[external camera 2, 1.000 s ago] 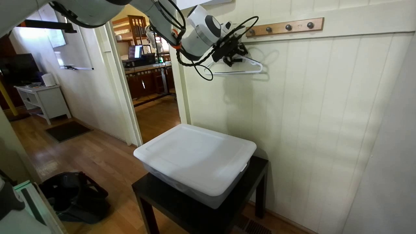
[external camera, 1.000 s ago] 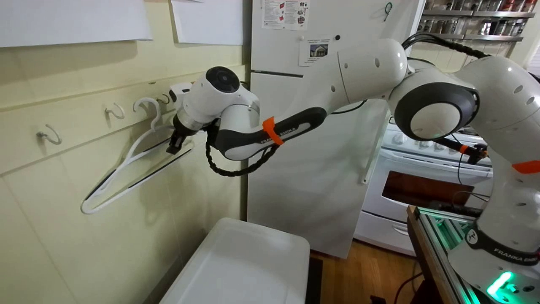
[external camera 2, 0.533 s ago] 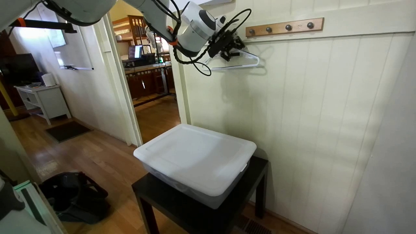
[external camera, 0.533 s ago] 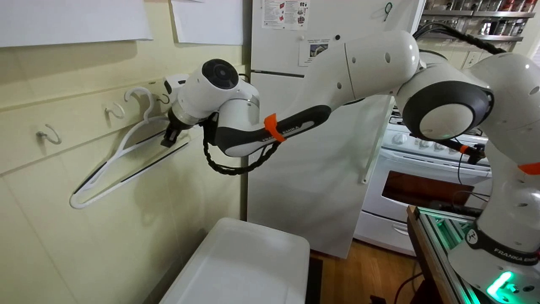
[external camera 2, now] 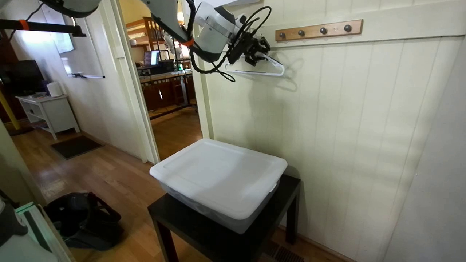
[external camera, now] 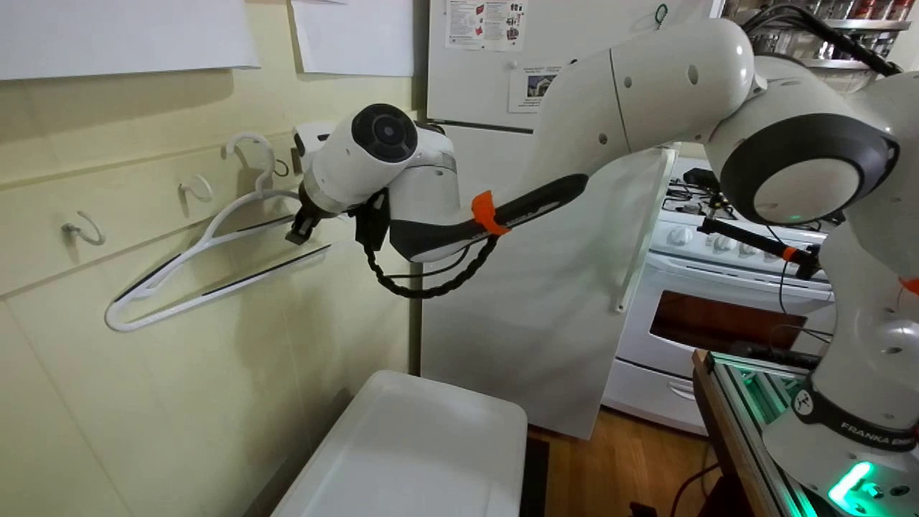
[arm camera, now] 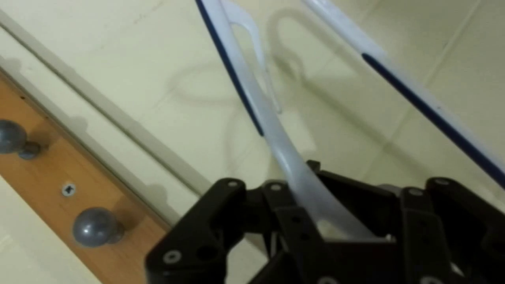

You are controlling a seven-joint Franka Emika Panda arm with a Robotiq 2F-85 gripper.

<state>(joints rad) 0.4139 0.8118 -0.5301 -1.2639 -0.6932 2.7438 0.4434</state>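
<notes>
- Claw (external camera: 296, 234) clamped tight on the white hanger (arm camera: 257, 100), up close to the pale wall (external camera 2: 364, 109).
- One hanger bar runs between the fingers (arm camera: 424, 228); second bar passes beside them, apart.
- In an exterior view, hanger juts from the claw toward the picture's left edge, tilted, its hook upward.
- Hanger's hook is near the wall hooks (external camera: 72, 229); can't tell if it touches one.
- Wooden peg rail (external camera 2: 312, 31) on the wall, near the claw.
- Well below the claw: lidded bin (external camera 2: 218, 174) on black tabletop (external camera 2: 176, 208).
- Farther out: fridge (external camera: 517, 301), white stove (external camera: 718, 316).
</notes>
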